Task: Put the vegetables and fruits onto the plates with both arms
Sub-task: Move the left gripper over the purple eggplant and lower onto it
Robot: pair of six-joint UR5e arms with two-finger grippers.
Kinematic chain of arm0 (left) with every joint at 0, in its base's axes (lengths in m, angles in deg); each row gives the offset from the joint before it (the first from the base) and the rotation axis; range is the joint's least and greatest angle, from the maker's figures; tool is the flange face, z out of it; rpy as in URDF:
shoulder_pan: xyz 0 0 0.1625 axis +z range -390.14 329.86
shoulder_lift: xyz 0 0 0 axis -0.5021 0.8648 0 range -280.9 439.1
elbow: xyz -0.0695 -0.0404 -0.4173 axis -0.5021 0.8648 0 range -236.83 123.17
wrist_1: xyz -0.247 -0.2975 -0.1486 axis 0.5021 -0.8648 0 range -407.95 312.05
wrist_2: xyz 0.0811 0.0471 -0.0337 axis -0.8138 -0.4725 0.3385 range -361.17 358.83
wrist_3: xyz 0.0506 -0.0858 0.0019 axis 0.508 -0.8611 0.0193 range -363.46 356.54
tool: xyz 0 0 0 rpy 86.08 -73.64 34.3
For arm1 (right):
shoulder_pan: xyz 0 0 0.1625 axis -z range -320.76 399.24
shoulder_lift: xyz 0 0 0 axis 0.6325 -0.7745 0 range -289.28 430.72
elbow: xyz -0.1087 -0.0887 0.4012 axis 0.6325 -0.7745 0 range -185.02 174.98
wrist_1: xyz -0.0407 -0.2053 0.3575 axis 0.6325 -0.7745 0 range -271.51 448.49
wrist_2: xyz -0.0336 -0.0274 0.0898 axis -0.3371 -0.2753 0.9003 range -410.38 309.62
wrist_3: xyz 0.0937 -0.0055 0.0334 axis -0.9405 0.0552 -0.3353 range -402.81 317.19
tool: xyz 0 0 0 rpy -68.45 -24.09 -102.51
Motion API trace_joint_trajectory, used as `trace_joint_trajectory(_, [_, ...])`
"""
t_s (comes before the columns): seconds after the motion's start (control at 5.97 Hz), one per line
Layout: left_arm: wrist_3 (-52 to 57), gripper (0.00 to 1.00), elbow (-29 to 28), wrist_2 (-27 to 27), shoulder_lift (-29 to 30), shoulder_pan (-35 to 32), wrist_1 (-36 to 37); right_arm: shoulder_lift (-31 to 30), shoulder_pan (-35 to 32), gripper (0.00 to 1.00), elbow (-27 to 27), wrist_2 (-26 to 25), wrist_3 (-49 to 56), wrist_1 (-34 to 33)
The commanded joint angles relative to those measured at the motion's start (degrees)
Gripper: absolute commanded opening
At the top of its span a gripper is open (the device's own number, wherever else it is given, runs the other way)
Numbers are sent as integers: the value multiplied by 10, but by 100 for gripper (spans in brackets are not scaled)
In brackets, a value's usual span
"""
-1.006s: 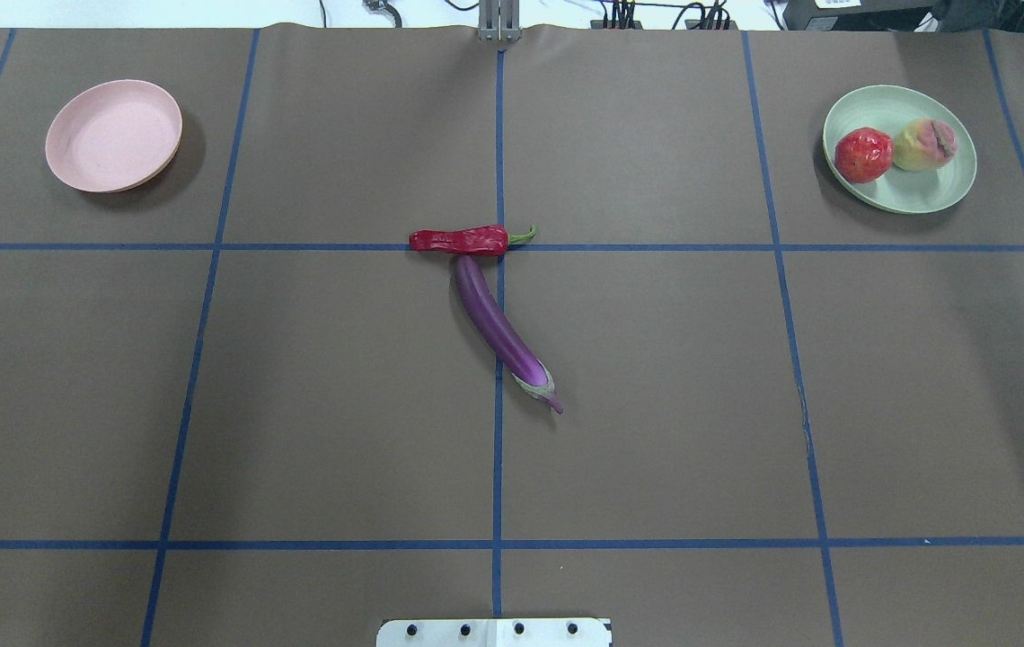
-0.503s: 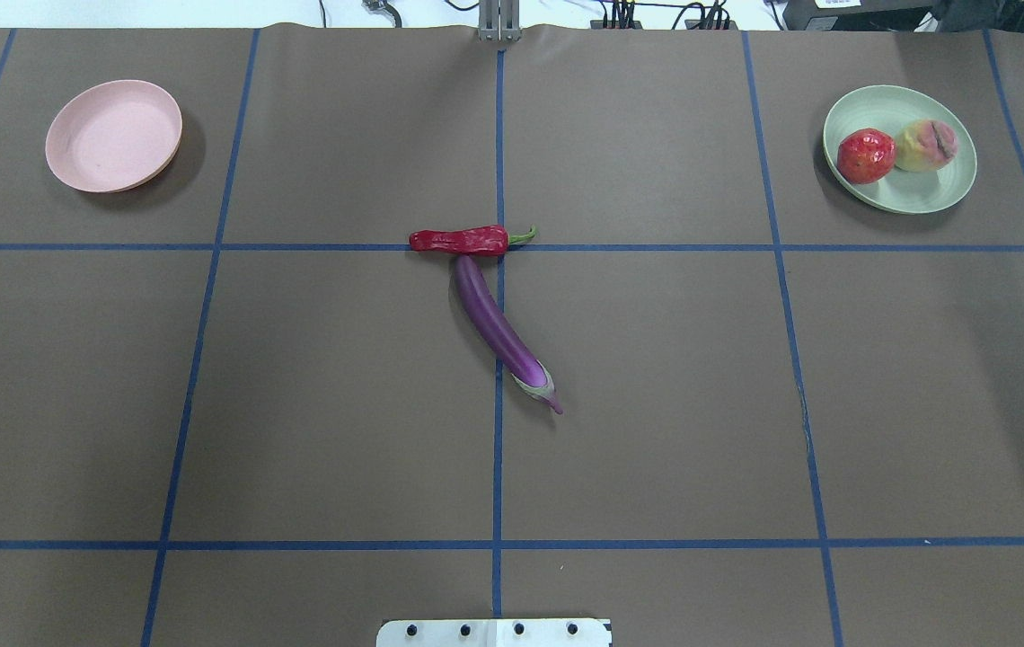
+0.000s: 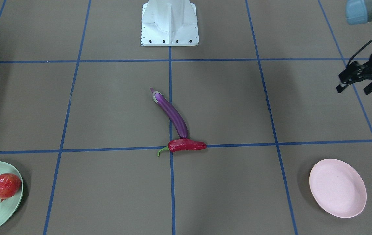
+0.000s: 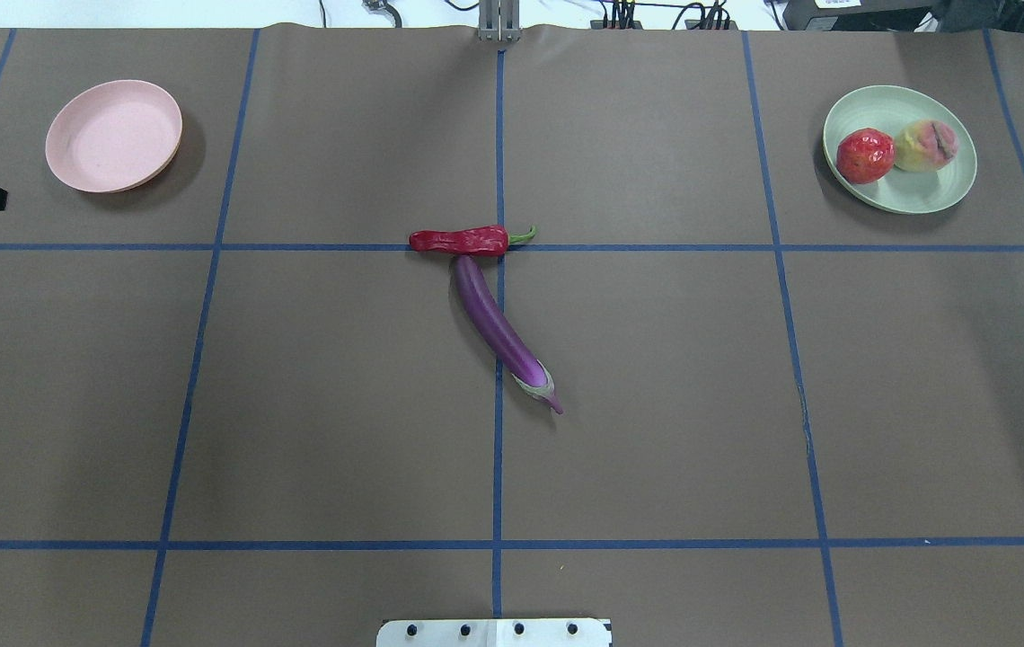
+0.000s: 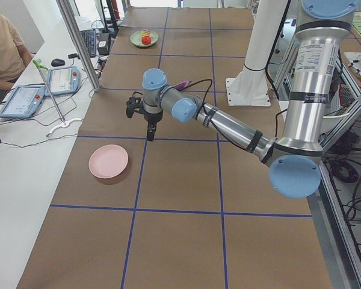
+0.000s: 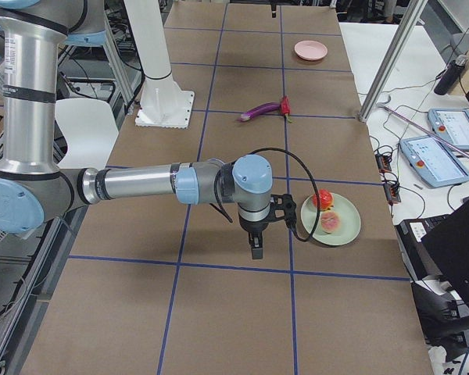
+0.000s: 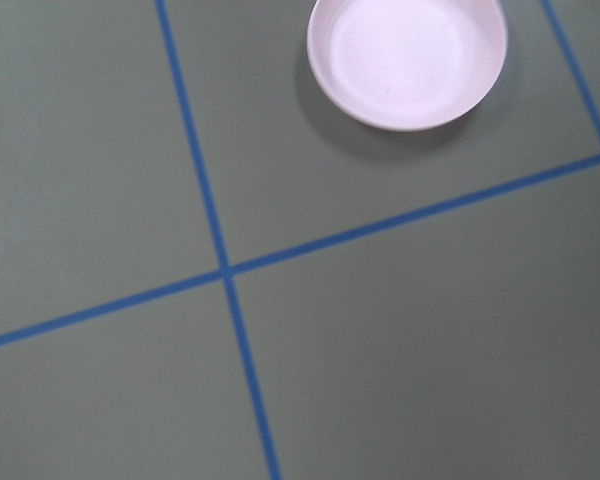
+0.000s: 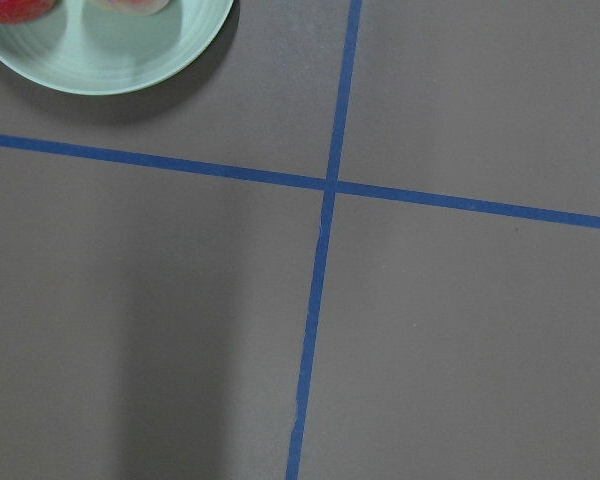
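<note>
The purple eggplant (image 4: 498, 328) lies mid-table, its tip touching the red chili (image 4: 463, 240); both also show in the front view, eggplant (image 3: 173, 114) and chili (image 3: 186, 145). The pomegranate (image 4: 864, 155) and the peach (image 4: 925, 145) sit on the mint plate (image 4: 912, 196) at the far right. The pink plate (image 4: 112, 135) at the far left is empty. My left gripper (image 3: 354, 88) hovers open and empty, just short of the pink plate (image 3: 337, 187). My right gripper (image 6: 254, 244) hangs near the mint plate (image 6: 349, 231); I cannot tell whether it is open.
The white base block (image 4: 494, 632) stands at the table's near edge. Blue tape lines grid the brown mat. An operator (image 5: 0, 42) sits with tablets (image 5: 24, 99) at a side table beyond the pink plate. A metal post (image 5: 78, 42) stands there.
My left gripper has come into the overhead view at its left edge, beside the pink plate. The vegetables, fruits and plates have not moved.
</note>
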Motion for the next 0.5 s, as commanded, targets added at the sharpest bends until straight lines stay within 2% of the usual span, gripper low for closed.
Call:
trace_joint_trajectory(0.0, [-121,100,-5,-83,86,140,-1,0,1,100,1,1,-1,0])
trace_joint_trajectory(0.34, [-250,100,-92,-108,218,244,-1,-1,0,100,0,1,0,0])
